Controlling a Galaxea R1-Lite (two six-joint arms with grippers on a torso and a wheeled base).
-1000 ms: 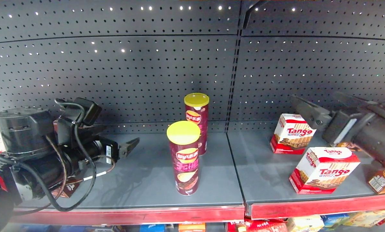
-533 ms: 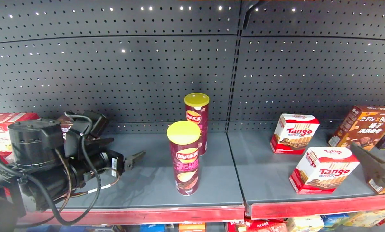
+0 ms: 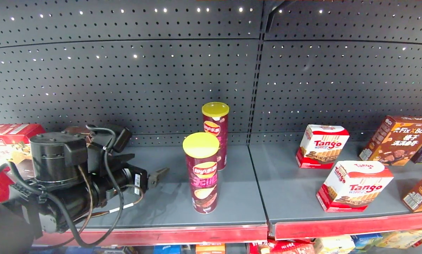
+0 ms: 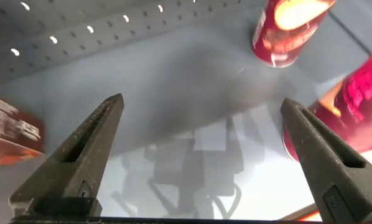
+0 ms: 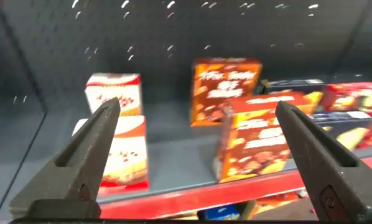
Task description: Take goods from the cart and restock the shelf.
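Left gripper is hanging low over the left bay of the shelf, fingers spread wide with nothing between them, pointing toward the two chip cans and stopping short of them. Front can is standing upright near the shelf's red front edge, yellow lid on top. Back can is standing upright just behind it, slightly to the right and close to the pegboard wall; the two are overlapping in the head view, so contact between them cannot be told. In the left wrist view both cans are sitting off to the side of one finger, outside the gap. Right gripper is likewise spread wide and carrying nothing, facing the right bay from in front of the shelf, apart from the goods there. In that bay the front wafer box is sitting turned at an angle near the front edge, and the back wafer box is sitting behind it, nearer the wall. A brown box is standing to the right of the back wafer box, and a second brown box is showing at the right border. Red boxes are lying at the far left end, behind the left arm.
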